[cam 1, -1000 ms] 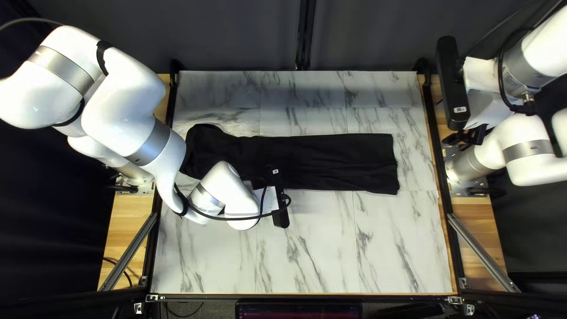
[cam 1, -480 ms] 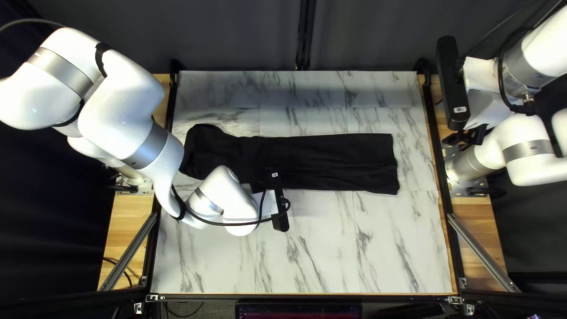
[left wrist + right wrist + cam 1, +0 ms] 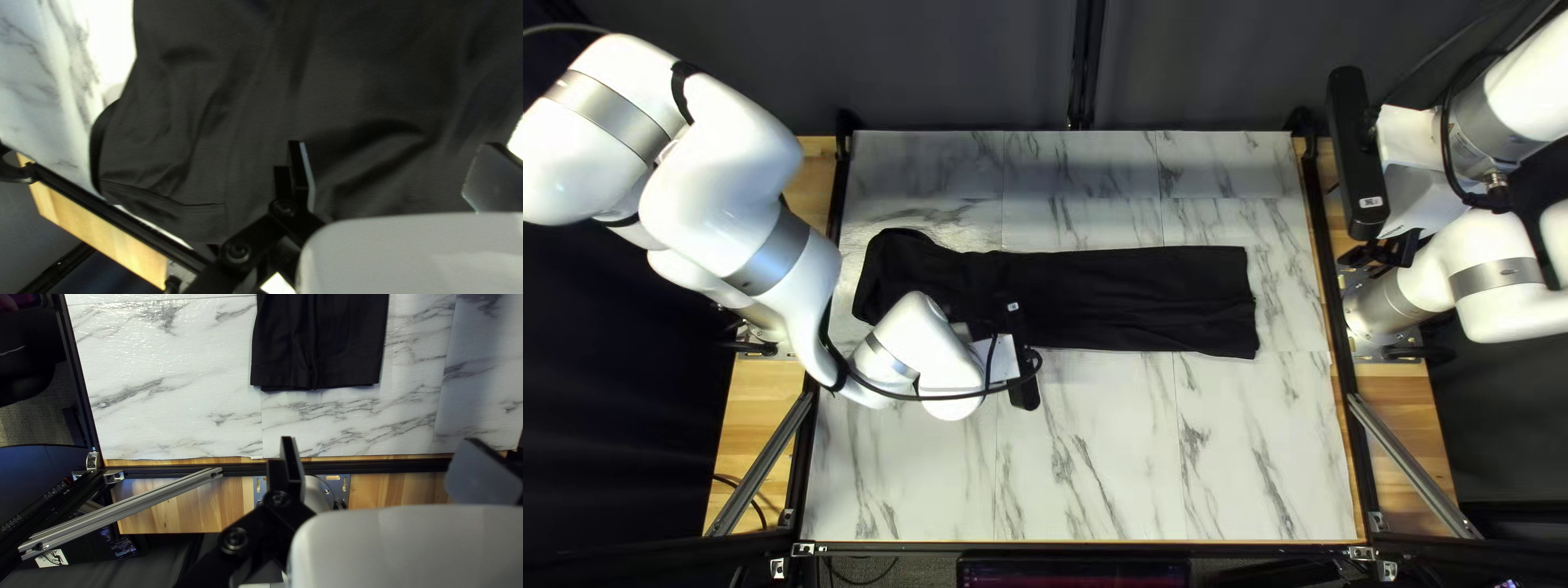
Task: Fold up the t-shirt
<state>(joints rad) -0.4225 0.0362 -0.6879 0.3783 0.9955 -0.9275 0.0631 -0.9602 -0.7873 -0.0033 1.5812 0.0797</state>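
In the top left view the black t-shirt (image 3: pixel 1133 294) lies as a long narrow strip across the table, its wider, rounded end toward my left arm. My left gripper (image 3: pixel 975 327) is over the shirt's near edge, partly hidden by its own arm. Seen from the left wrist, the gripper (image 3: pixel 387 174) has its fingers wide apart above the cloth (image 3: pixel 218 109), holding nothing. My right gripper (image 3: pixel 1383 253) hangs at the table's right side, away from the shirt. In the right wrist view the gripper (image 3: pixel 376 463) stands open, with the shirt's straight end (image 3: pixel 321 354) ahead of it.
The marble-patterned tabletop (image 3: pixel 1133 457) shows in front of and behind the shirt. Dark rails (image 3: pixel 1342 327) run along the table's sides, with wooden strips (image 3: pixel 768 414) outside them. My left arm (image 3: pixel 784 261) reaches in over the table's left edge.
My left gripper has shifted leftward along the shirt in the top left view, its arm drawn back slightly toward its base. The right arm and the shirt look unmoved.
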